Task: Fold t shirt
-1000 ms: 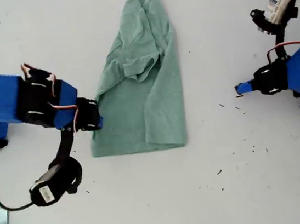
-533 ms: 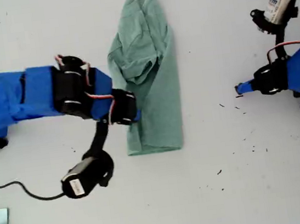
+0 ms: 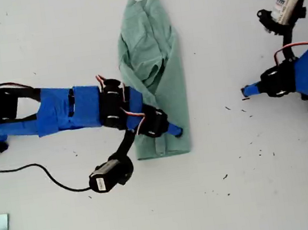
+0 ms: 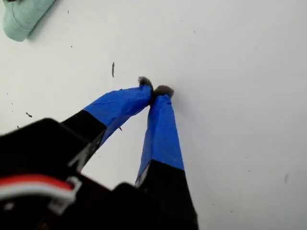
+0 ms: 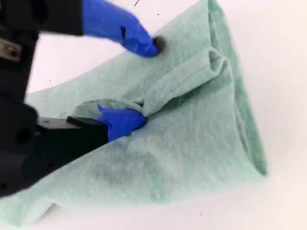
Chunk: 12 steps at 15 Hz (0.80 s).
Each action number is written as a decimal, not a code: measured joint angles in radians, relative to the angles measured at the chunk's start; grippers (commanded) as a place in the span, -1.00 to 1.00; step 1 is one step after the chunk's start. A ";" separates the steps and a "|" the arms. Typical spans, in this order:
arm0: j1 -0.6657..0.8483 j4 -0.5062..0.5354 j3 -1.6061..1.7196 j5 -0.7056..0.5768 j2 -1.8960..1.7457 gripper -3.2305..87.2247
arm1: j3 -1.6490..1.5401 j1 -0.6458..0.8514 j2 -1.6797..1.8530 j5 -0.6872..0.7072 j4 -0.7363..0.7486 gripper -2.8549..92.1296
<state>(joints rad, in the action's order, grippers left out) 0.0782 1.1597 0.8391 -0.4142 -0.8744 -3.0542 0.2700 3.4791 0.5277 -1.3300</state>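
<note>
Overhead exterior view; two close wrist views.

White table (image 3: 154,205) with small dark specks (image 3: 226,177), near the exterior view's lower right.

The t shirt (image 5: 192,143) is soft heathered cloth, matt; the table (image 3: 255,192) looks smooth, perhaps laminate.

t shirt (image 3: 157,75): lies lengthwise mid-surface (image 3: 255,192) in the exterior view, folded narrow, bunched folds at the far end.
my second pincer (image 5: 139,81): reaches in from the exterior view's left, over the shirt's near end, one finger (image 5: 122,122) under a fold, the other on top.
my first pincer (image 4: 156,91): parked at the exterior view's right, well apart from the shirt, tips together on bare surface.
</note>
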 measured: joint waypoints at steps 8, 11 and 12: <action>0.155 -0.034 0.951 0.080 -1.293 -0.84 | 0.000 0.006 0.000 0.000 0.000 -0.89; 0.132 -0.413 1.809 0.232 -1.611 -0.93 | -0.002 0.006 0.000 0.000 -0.003 -0.89; 0.103 -0.523 2.000 0.293 -1.626 -0.93 | -0.002 0.009 0.000 0.000 -0.003 -0.89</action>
<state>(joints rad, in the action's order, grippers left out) 0.1810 0.6366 2.8394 -0.1212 -2.5004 -3.0557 0.2792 3.4791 0.5277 -1.3330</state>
